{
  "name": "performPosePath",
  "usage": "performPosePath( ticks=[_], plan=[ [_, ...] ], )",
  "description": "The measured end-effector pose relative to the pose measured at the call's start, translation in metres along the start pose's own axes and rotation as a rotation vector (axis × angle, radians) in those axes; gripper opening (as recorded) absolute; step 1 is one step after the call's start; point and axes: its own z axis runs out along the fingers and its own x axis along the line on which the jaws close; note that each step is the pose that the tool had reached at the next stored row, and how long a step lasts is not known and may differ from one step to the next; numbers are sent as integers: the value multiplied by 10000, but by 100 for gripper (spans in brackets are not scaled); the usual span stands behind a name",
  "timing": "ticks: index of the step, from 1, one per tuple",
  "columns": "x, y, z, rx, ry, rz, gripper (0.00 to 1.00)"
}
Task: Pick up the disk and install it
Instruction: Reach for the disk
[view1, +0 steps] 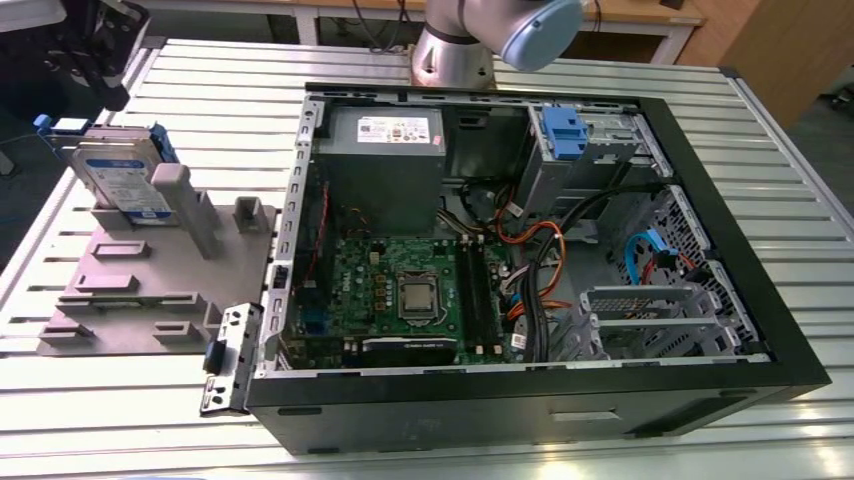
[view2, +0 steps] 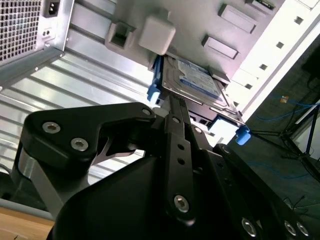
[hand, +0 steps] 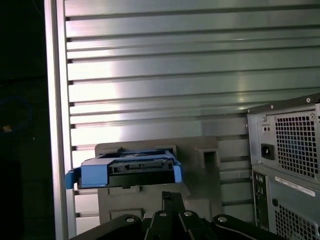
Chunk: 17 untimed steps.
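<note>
Closed down to a narrow tip and gripping nothing: the pincer (hand: 172, 196), so in both wrist views. Hangs outside the open computer case (view1: 534, 400), by its vented rear panel, over the slatted metal surface (view1: 747, 110). Touches nothing.

Points toward the hard drive (hand: 125, 170), apart from it, with part of the grey fixture (view1: 147, 270) in between. Meets the same drive (view2: 195, 77) in the second wrist view just past the line of the tips, label side showing.

Stands on edge in that fixture at the exterior view's left, tilted back beside a grey post (view1: 180, 200), framed by its blue side rails (view1: 160, 145). Not yet lifted, and well apart from the case.

Turns its short connector end toward the first wrist view, broad side lying across the line of the tips. By that, probably runs its long axis away from the pincer, not across it.

Further out, inside the case: a bare blue bracket (view1: 563, 135) in the drive bay, on the exterior view's right of the grey power supply (view1: 380, 150). Beyond the case's far edge, the arm (view1: 494, 35).
</note>
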Motion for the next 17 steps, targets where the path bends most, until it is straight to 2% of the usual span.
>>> performPosePath(
  ticks=[5, 10, 11, 13, 14, 17],
  plan=[
    [130, 11, 31, 5, -2, 39, 11],
    [138, 11, 34, 7, -2, 41, 11],
    [139, 11, 36, 10, 31, 43, 11],
    [139, 11, 42, 29, 251, 53, 11],
    [139, 11, 43, 36, 319, 56, 11],
    [139, 10, 43, 36, 324, 55, 11]
  ],
)
